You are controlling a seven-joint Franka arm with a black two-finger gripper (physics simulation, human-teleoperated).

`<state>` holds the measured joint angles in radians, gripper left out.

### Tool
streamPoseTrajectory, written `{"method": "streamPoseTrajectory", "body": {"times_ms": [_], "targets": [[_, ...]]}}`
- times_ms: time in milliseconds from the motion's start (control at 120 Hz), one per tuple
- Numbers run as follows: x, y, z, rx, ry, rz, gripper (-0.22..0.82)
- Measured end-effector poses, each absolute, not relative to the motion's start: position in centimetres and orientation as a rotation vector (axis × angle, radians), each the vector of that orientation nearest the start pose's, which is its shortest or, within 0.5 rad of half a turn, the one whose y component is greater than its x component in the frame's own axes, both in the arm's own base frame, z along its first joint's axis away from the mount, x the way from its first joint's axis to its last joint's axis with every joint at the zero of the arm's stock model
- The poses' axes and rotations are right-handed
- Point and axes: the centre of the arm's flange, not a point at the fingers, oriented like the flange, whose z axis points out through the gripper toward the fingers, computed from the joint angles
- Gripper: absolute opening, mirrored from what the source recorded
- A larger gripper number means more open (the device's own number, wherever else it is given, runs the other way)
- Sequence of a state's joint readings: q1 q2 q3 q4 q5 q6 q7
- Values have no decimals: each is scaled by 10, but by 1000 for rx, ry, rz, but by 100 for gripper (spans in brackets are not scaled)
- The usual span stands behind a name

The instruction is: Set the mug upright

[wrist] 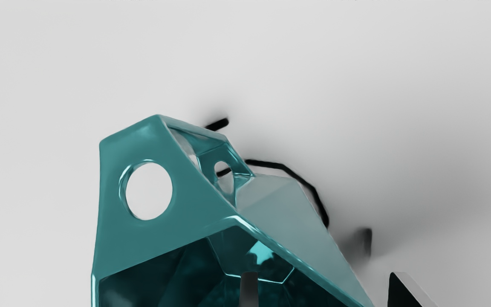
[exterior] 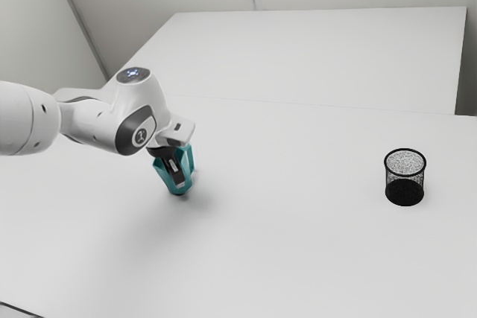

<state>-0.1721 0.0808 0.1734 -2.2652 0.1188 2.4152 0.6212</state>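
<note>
The teal faceted mug (exterior: 186, 178) is under the hand in the exterior view, its narrow end low at the table; whether it leans slightly I cannot tell. My gripper (exterior: 176, 178) reaches down over it, one black finger in front of its wall. In the wrist view the mug (wrist: 130, 247) turns its mouth toward my hand, with its pierced handle at one side. The gripper (wrist: 323, 294) is open there, one finger over the mug's hollow and the other outside the wall, with visible space beside the wall. The hand hides part of the rim.
A black mesh cup (exterior: 405, 193) stands on the white table (exterior: 298, 251), well apart from the mug toward the exterior view's right. Another white surface (exterior: 313, 53) extends behind. A dark thin edge (exterior: 21, 310) shows at the exterior view's lower left corner.
</note>
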Motion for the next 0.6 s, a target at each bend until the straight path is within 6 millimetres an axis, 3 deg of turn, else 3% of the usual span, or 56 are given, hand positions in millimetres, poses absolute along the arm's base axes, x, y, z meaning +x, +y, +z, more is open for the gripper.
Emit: {"method": "streamPoseTrajectory", "body": {"times_ms": [267, 600], "targets": [[536, -1, 348, -2839, 1040, -95, 39], [538, -6, 407, -2821, 1019, -248, 46]]}}
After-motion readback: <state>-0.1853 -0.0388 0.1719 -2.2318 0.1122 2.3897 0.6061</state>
